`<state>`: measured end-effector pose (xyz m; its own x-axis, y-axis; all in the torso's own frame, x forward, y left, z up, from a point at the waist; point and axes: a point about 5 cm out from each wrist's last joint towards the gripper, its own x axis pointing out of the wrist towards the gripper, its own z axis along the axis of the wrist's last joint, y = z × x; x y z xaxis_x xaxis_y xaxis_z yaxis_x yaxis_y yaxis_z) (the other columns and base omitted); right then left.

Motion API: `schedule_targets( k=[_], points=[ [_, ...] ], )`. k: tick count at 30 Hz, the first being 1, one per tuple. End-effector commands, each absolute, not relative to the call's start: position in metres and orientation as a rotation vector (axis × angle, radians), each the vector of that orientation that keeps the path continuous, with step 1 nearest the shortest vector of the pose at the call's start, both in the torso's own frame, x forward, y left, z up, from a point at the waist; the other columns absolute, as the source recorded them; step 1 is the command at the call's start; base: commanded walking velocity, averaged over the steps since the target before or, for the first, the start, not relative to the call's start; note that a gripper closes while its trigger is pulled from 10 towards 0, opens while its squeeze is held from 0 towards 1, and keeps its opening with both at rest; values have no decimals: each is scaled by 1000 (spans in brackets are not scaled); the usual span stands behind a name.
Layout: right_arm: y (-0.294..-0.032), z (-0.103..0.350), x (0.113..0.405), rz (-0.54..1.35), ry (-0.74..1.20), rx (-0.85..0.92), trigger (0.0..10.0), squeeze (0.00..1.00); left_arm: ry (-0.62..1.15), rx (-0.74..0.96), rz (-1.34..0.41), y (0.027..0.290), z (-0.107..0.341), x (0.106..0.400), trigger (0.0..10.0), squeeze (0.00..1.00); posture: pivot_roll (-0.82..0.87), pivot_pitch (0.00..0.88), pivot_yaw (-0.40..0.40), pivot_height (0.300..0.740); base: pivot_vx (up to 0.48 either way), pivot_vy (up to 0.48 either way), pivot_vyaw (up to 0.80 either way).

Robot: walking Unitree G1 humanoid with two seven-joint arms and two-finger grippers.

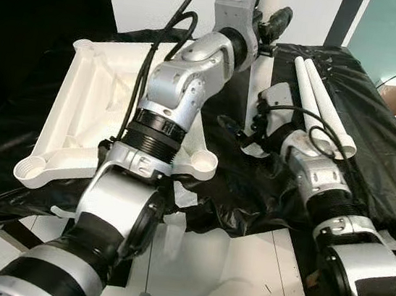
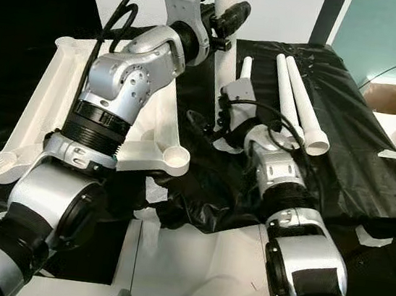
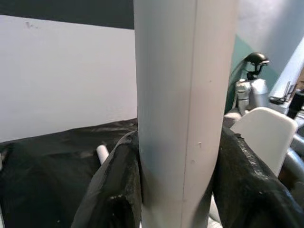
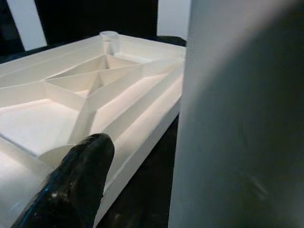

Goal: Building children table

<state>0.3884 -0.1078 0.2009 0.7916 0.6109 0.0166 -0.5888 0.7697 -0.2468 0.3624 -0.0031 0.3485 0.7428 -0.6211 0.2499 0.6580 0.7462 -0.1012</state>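
1. Left end effector [image 3: 178, 190] clamped around upright white leg [image 3: 183, 95], top centre of the frame, long axis vertical.
2. Upside-down tabletop [image 1: 87, 104] lies left, corner socket [image 1: 199, 164] left of the leg.
3. Right end effector [image 4: 156, 180] beside the leg; grip unclear.

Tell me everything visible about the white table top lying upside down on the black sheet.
The table top is white moulded plastic, flipped underside up, so its raised rim and crossing stiffening ribs show. Round leg sockets sit at its corners; the two nearest the robot are empty. It lies on the black sheet, tilted a little. Off to its right a white leg stands upright, clamped in the left pincer. The left arm crosses over it.
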Motion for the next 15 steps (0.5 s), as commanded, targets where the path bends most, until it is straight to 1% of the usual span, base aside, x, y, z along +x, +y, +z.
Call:
schedule_targets(
  k=[1,10,11,12,13,15],
  points=[
    [-102,202,390,660,-97,-242,10000,0,-250,-191,-732,-10,359,357,10000,0,81,0,41,740,0,0,0],
    [-104,210,393,638,-112,-262,10000,0,-254,-185,-720,-19,359,354,10000,0,84,0,39,740,0,0,0],
    [-104,210,394,632,-114,-258,3020,0,-259,-181,-720,-21,360,353,10000,0,84,0,39,740,0,0,0],
    [-104,210,394,632,-114,-258,3020,0,-259,-181,-720,-21,360,353,10000,0,84,0,39,740,0,0,0],
    [-104,210,394,633,-114,-258,0,0,-261,-181,-724,-22,360,352,10000,0,84,0,39,740,0,0,0],
    [-104,210,394,635,-114,-253,0,0,-262,-180,-728,-24,360,351,10000,0,84,0,39,740,0,0,0]
  ],
)
